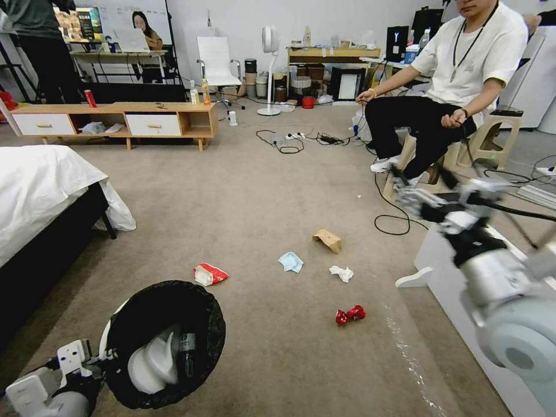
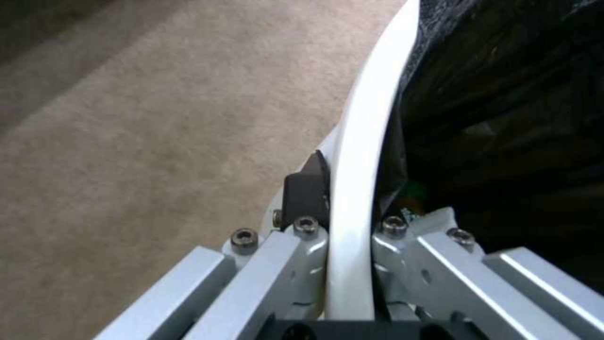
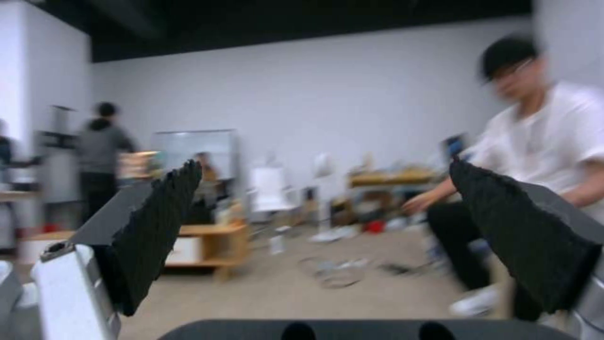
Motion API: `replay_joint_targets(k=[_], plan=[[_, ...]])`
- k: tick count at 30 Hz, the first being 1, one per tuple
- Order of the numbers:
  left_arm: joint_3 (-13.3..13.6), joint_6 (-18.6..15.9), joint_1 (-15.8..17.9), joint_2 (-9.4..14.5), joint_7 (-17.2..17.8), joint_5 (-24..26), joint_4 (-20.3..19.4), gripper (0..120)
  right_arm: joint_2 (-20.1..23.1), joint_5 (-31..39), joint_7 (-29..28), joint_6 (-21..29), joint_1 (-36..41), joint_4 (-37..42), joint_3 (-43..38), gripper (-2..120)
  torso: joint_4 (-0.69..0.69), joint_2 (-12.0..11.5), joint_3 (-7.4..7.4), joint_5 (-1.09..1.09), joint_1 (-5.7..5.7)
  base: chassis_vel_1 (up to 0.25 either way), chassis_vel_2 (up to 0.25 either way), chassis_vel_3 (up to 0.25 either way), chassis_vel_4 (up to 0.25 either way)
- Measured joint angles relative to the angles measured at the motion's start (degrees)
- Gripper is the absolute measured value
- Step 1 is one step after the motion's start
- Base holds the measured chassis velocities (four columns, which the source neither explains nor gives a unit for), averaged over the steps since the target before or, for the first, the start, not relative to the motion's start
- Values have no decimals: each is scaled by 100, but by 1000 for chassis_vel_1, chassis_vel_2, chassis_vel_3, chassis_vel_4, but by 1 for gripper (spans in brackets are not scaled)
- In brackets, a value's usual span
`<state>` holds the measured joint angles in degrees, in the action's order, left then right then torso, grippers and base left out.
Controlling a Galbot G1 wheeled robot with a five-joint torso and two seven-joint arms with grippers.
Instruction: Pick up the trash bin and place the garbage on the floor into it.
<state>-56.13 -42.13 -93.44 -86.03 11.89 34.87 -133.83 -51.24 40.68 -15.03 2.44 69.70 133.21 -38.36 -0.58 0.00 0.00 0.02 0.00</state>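
Right arm blurred in head view, its far end hard to make out at about 3 o'clock; left gripper (image 1: 87, 362) partly cut off at the frame's 7 o'clock corner. Bottle inside the bin (image 1: 165, 341) beside a loose white piece of rubbish, label unreadable. Bin: round, white, lined with crinkled black bag, tilted with mouth facing up toward the camera, held at 7 o'clock. Left wrist view: left gripper (image 2: 352, 226) clamped on the white bin rim (image 2: 362, 156), one finger outside over the carpet (image 2: 157, 118), one inside against the black liner. Right wrist view: right gripper (image 3: 324, 208) spread wide, nothing between its black pads (image 3: 157, 222), pointed out level at the room, raised off the floor. Litter loose on the carpet (image 1: 260, 191), all apart from each other: red-white snack packet (image 1: 209, 274) at 12 o'clock just beyond the bin, blue mask (image 1: 291, 262) and white tissue (image 1: 341, 273) near frame centre, brown paper bag (image 1: 328, 240) beyond them, crushed red can (image 1: 350, 314) at 6 o'clock from the tissue.
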Motion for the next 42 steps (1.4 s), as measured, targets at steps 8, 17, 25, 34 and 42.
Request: replay_joint_targets(k=[8, 17, 25, 34, 42], plan=[[-41, 0, -73, -70, -11, -167, -83, 2, -594, -1161, 29, -390, 998, 174, -281, 100, -6, 0, -1, -2, 0, 0, 0, 0, 0], [-52, 0, -109, -152, -36, -392, -73, 2, -1674, -2558, 59, -1118, 1935, 143, -19, 100, -5, 0, 0, -3, 0, 0, 0, 0, 0], [-169, 0, -140, -167, -17, -421, 25, 2, -2053, -2822, 59, -1227, 2041, 52, 88, 100, -4, 0, 0, -3, -1, 0, 0, 0, 0], [-161, 0, -168, -234, -21, -296, 8, 2, -2105, -2851, 58, -1245, 2121, -13, 94, 100, -5, 0, 0, -2, 0, 0, 0, 0, 0], [-154, 0, -183, -250, -27, -173, -36, 2, -2099, -2890, 258, -1426, 2222, -88, 89, 100, -5, 0, 0, -2, 0, 0, 0, 0, 0]])
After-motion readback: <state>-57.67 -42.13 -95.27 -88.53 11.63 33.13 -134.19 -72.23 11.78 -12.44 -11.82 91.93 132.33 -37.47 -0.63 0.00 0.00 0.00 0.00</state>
